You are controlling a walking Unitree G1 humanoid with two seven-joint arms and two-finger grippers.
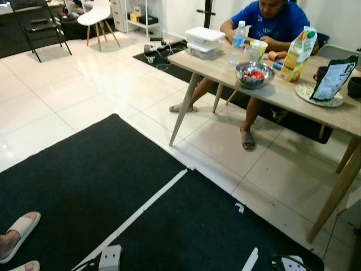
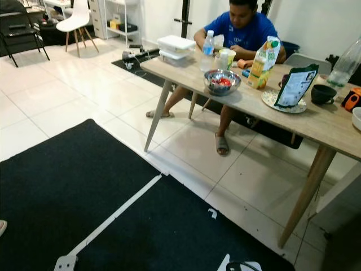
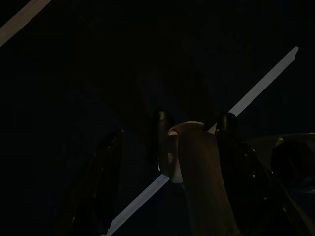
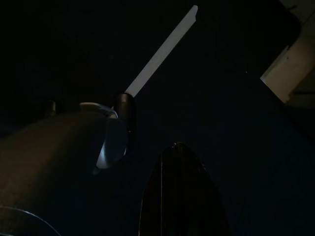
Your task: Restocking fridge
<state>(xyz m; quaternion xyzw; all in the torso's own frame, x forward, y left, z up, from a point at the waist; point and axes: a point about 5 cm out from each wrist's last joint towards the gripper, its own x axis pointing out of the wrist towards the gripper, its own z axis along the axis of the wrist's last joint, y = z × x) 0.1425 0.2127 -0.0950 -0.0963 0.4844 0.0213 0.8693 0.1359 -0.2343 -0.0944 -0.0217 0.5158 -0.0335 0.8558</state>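
Note:
A light wooden table (image 1: 271, 93) stands ahead on the right with groceries on it. On it are a juice carton (image 1: 298, 53), a water bottle (image 1: 239, 39), a metal bowl of red food (image 1: 255, 74), stacked white containers (image 1: 203, 40) and a dark green bag (image 1: 334, 79) on a plate. Both arms are moving over the black mat. The left gripper (image 3: 177, 162) and the right gripper (image 4: 147, 162) appear as dark shapes in the dim wrist views.
A person in a blue shirt (image 1: 271, 22) sits behind the table with feet under it. Black mats (image 1: 84, 186) with a white tape line (image 1: 146, 203) cover the near floor. Another person's sandalled foot (image 1: 17, 234) is at the lower left. Chairs (image 1: 98, 17) stand at the far left.

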